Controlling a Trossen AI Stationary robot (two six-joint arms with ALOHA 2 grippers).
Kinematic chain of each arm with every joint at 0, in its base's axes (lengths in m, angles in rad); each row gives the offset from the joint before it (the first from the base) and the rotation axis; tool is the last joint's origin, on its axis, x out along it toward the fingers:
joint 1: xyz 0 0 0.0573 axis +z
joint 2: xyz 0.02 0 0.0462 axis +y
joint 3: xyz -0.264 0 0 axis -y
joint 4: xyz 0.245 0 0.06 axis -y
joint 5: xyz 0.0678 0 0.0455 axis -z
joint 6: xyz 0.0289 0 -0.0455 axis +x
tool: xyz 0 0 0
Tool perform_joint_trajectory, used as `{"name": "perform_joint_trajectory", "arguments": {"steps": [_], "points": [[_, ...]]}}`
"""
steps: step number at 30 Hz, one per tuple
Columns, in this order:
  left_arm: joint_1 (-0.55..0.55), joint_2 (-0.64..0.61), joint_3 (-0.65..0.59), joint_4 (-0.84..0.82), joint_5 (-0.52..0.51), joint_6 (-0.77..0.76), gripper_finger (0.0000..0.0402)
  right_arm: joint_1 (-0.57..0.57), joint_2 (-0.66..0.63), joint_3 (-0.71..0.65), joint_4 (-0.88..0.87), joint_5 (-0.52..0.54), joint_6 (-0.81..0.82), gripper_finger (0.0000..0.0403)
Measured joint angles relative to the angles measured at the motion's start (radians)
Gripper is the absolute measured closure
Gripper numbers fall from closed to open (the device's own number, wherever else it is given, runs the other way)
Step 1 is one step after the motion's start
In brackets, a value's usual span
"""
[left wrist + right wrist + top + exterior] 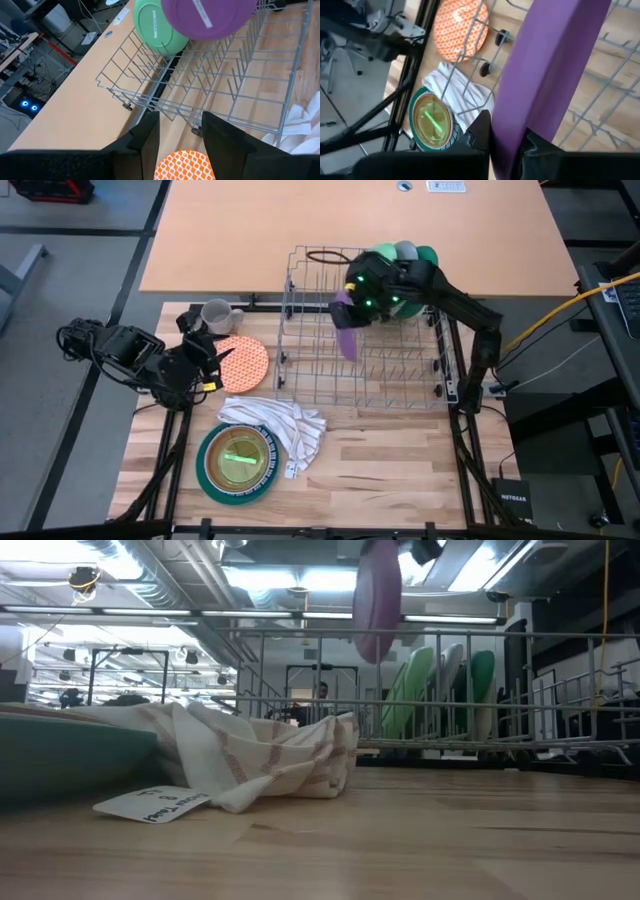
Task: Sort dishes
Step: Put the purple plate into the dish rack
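Purple plate (555,65), edge-on, top cropped

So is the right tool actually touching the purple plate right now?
Touching. The right wrist view shows the right tool with its two dark fingers clamped on the edge of the purple plate, no gap between them; the low view shows the plate hanging above the wire rack.

Bright ceiling lights (270,578) glare; the near cloth (260,755) is blurred.
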Motion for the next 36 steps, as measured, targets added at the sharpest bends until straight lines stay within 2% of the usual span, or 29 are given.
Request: {"name": "perform_joint_trajectory", "arguments": {"steps": [9, 20, 28, 36], "points": [[0.000, 0.000, 0.000, -0.007, 0.000, 0.001, 0.0265, -0.028, 0.001, -0.150, 0.175, -0.130, 0.043, 0.0380], [0.000, 0.000, 0.000, -0.051, 0.001, -0.012, 0.0265, -0.026, -0.027, -0.170, 0.170, -0.119, 0.075, 0.0381], [0.000, 0.000, 0.000, -0.084, 0.001, -0.060, 0.0265, -0.020, -0.078, -0.168, 0.092, -0.013, 0.083, 0.0381], [0.000, 0.000, 0.000, -0.092, 0.001, -0.078, 0.0265, 0.008, -0.076, -0.231, 0.110, -0.017, 0.056, 0.0381]]}}
